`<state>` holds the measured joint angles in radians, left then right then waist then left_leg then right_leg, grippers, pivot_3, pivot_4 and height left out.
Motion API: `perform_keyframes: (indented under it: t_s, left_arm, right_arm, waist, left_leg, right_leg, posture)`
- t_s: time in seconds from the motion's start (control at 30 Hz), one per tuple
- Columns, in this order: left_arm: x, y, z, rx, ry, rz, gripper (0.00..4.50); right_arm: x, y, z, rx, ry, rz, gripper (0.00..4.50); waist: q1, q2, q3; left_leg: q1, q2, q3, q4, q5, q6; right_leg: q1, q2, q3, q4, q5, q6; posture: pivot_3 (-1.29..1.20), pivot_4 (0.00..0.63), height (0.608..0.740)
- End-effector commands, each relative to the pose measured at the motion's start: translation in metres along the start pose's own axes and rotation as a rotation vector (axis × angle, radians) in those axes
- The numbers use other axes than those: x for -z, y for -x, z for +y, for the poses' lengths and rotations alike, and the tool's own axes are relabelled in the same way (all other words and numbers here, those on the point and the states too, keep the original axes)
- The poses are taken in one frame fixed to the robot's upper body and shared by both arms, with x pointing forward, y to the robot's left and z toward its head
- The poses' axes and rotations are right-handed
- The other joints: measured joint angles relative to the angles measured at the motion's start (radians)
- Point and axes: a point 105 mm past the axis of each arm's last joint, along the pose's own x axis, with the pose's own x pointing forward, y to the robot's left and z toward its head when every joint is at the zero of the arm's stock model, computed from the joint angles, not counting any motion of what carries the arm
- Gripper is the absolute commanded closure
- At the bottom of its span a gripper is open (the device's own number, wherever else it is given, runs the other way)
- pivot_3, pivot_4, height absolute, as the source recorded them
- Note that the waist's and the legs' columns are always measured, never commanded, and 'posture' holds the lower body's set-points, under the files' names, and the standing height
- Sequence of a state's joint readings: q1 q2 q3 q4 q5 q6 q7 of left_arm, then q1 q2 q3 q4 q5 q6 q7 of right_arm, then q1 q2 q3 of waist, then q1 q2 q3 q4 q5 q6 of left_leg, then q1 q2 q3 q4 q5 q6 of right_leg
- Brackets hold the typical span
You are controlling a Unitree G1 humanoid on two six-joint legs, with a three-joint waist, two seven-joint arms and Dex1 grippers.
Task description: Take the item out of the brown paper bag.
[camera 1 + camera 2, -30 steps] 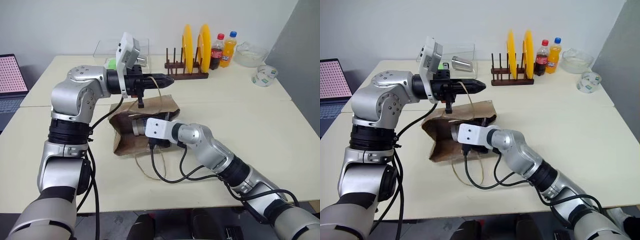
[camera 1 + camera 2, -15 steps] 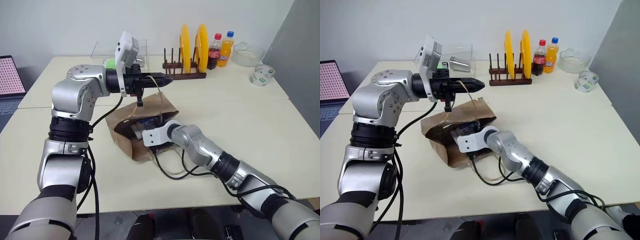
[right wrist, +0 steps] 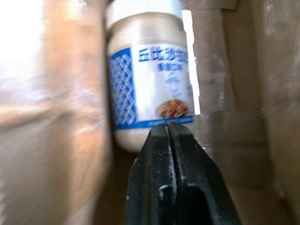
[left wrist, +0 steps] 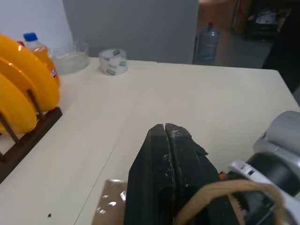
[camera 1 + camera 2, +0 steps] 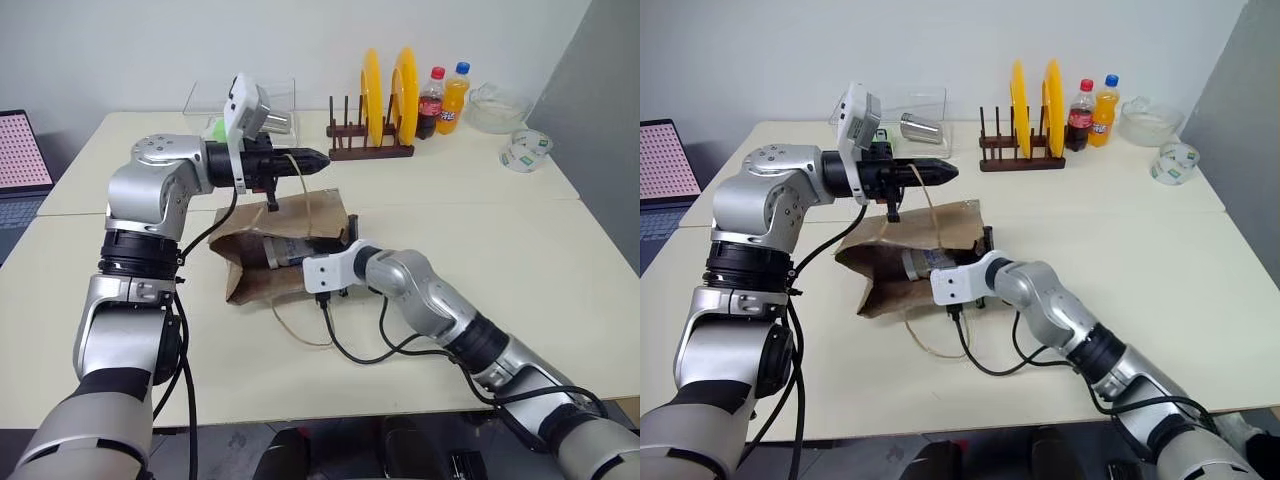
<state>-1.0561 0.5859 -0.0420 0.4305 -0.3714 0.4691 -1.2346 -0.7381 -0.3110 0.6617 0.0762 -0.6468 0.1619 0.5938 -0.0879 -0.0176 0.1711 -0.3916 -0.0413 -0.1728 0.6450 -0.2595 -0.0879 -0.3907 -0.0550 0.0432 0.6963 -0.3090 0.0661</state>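
The brown paper bag (image 5: 285, 250) lies on its side on the bench (image 5: 500, 250), mouth toward the robot. The left claw (image 5: 318, 158) hangs above the bag, fingers pressed together on a cord handle (image 5: 306, 195). The right claw (image 3: 168, 127) is at the bag's mouth, fingers pressed together with nothing between them, tips just short of the white jar (image 3: 150, 79) lying inside the bag.
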Motion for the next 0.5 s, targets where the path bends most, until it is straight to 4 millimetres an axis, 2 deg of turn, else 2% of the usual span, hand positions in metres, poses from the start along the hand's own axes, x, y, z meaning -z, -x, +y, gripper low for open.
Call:
perform_keyframes:
  t_s: [0.03,0.1,0.13,0.2,0.27,0.43,0.5]
  left_arm:
    - [-0.022,0.002,0.002,-0.008,-0.059,-0.045,4.5]
    - [-0.023,0.002,0.001,-0.004,-0.055,-0.047,4.5]
    - [-0.023,0.001,0.0,-0.001,-0.054,-0.047,4.5]
    - [-0.023,0.001,-0.001,0.005,-0.05,-0.048,4.5]
    - [-0.023,0.0,-0.003,0.013,-0.046,-0.052,4.5]
    - [-0.026,-0.005,-0.009,0.034,-0.038,-0.063,4.5]
    - [-0.024,-0.005,-0.01,0.035,-0.04,-0.06,4.5]
  right_arm:
    - [-0.015,0.01,-0.008,0.003,0.02,-0.077,4.49]
    - [-0.025,0.012,-0.01,0.007,-0.01,-0.108,4.49]
    - [-0.03,0.011,-0.012,0.011,-0.021,-0.121,4.3]
    - [-0.037,0.012,-0.014,0.02,-0.035,-0.135,3.87]
    - [-0.04,0.012,-0.019,0.033,-0.033,-0.132,3.25]
    - [-0.042,0.016,-0.034,0.076,0.024,-0.113,1.47]
    - [-0.04,0.02,-0.036,0.079,0.024,-0.109,1.47]
  waist:
    - [0.0,0.0,0.0]
    - [0.0,0.0,0.0]
    - [0.0,0.0,0.0]
    - [-0.002,0.0,0.0]
    - [-0.002,0.0,0.0]
    - [0.001,0.0,0.0]
    - [0.001,0.0,0.0]
  left_leg:
    - [0.0,0.0,0.0,0.0,0.0,0.0]
    - [0.0,0.0,0.0,0.0,0.0,0.0]
    - [0.0,0.0,0.0,0.0,0.0,0.0]
    - [0.0,0.0,0.0,0.0,0.0,0.0]
    - [0.0,0.0,0.0,0.0,0.0,0.0]
    - [0.0,0.0,0.0,0.0,0.0,0.0]
    - [0.0,0.0,0.0,0.0,0.0,0.0]
  right_leg:
    - [0.0,0.0,0.0,0.0,0.0,0.0]
    - [0.0,0.0,0.0,0.0,0.0,0.0]
    - [0.0,0.0,0.0,0.0,0.0,0.0]
    - [0.0,0.0,0.0,0.0,0.0,0.0]
    - [0.0,0.0,0.0,0.0,0.0,0.0]
    - [0.0,0.0,0.0,0.0,0.0,0.0]
    - [0.0,0.0,0.0,0.0,0.0,0.0]
  posture:
    - [0.0,0.15,0.74]
    - [0.0,0.15,0.74]
    - [0.0,0.15,0.74]
    - [0.0,0.15,0.74]
    - [0.0,0.15,0.74]
    - [0.0,0.15,0.74]
    - [0.0,0.15,0.74]
